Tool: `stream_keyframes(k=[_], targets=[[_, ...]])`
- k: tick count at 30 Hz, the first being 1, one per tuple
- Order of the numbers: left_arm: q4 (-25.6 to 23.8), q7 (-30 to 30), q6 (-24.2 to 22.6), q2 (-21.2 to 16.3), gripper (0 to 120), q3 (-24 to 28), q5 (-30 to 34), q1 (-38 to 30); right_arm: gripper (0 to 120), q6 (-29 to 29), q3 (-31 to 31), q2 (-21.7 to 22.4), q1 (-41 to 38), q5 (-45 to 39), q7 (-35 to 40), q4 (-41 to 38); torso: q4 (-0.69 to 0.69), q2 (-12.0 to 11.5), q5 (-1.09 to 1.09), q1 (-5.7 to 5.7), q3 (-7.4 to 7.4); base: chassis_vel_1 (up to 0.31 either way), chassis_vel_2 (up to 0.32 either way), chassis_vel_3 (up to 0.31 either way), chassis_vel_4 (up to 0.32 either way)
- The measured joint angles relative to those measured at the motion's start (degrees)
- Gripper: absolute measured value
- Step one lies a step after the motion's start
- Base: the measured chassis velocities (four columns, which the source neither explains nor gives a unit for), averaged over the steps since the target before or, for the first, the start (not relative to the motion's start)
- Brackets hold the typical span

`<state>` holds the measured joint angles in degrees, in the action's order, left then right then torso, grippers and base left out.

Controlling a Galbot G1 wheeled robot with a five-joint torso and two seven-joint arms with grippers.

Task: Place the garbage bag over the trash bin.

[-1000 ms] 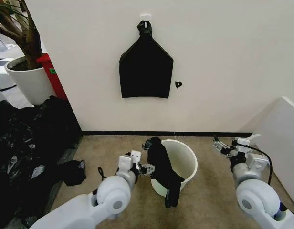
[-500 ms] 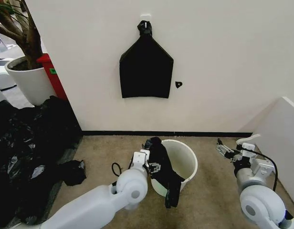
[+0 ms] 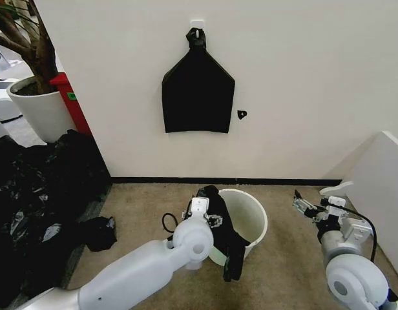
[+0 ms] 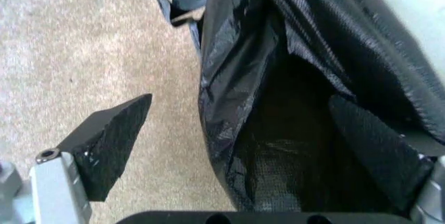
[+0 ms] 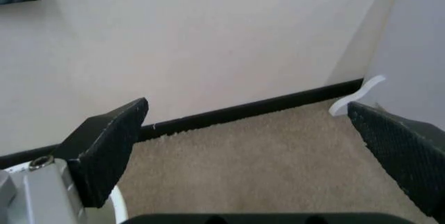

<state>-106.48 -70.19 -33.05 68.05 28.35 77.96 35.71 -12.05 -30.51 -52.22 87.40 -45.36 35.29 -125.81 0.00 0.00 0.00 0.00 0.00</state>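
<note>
The trash bin (image 3: pixel 252 214) is a cream-white bucket standing on the carpet by the wall. The garbage bag (image 3: pixel 227 234) is black, glossy and wrinkled. It hangs bunched over the bin's left rim and trails down its outside. My left gripper (image 3: pixel 209 217) is at the bag's upper part, open. In the left wrist view the bag (image 4: pixel 278 78) lies between its spread fingers (image 4: pixel 111 140), one over the carpet and one against the film. My right gripper (image 3: pixel 306 208) hovers open to the right of the bin, holding nothing; its wrist view (image 5: pixel 254 151) faces the wall.
A flat black bag (image 3: pixel 198 97) hangs on the wall above the bin. At the left lie a large heap of black film (image 3: pixel 37 194), a small black lump (image 3: pixel 99 232) and a white plant pot (image 3: pixel 41 110). A white panel (image 3: pixel 380 181) closes the right side.
My left arm has reached right, bringing its gripper up against the bag on the bin's left rim. My right gripper has drawn back and down a little. Bag and bin have not moved.
</note>
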Motion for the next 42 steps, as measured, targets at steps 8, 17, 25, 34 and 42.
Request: stream_keyframes(k=[8, 17, 25, 34, 42], targets=[[3.4, -3.0, -1.0, 1.9, 100, 0.1, 2.3, -0.7, 100, 0.0, 0.1, 0.0, 0.4, -0.4, 0.0, 0.2, 0.00, 0.0, 0.00, 0.00, 0.00, 0.000, 0.000, 0.000, 0.000], [7.2, -4.5, -1.3, 3.5, 100, -0.1, 4.4, -1.0, 100, 0.0, 0.2, 0.1, 0.6, -0.7, 0.1, -0.1, 0.00, 0.0, 0.00, 0.00, 0.00, 0.000, 0.000, 0.000, 0.000], [8.9, -4.4, -1.0, 4.2, 100, -0.3, 4.2, -0.9, 100, 0.0, 0.2, -0.1, 0.9, -0.8, 0.3, -0.6, 0.00, 0.0, 0.00, 0.00, 0.00, 0.000, 0.000, 0.000, 0.000], [10.7, -4.3, -0.5, 5.0, 70, -0.1, 3.9, -0.8, 100, 0.0, 0.0, -0.3, 1.3, -0.8, 0.5, -1.3, 0.00, 0.0, 0.00, 0.00, -0.01, 0.000, 0.000, 0.000, 0.000], [11.7, -4.6, 0.6, 5.7, 39, 0.1, 3.3, -0.6, 100, 0.4, -0.3, -0.2, 1.6, -0.8, 0.5, -1.6, 0.01, 0.0, 0.01, 0.00, -0.01, 0.000, 0.000, 0.000, 0.000]])
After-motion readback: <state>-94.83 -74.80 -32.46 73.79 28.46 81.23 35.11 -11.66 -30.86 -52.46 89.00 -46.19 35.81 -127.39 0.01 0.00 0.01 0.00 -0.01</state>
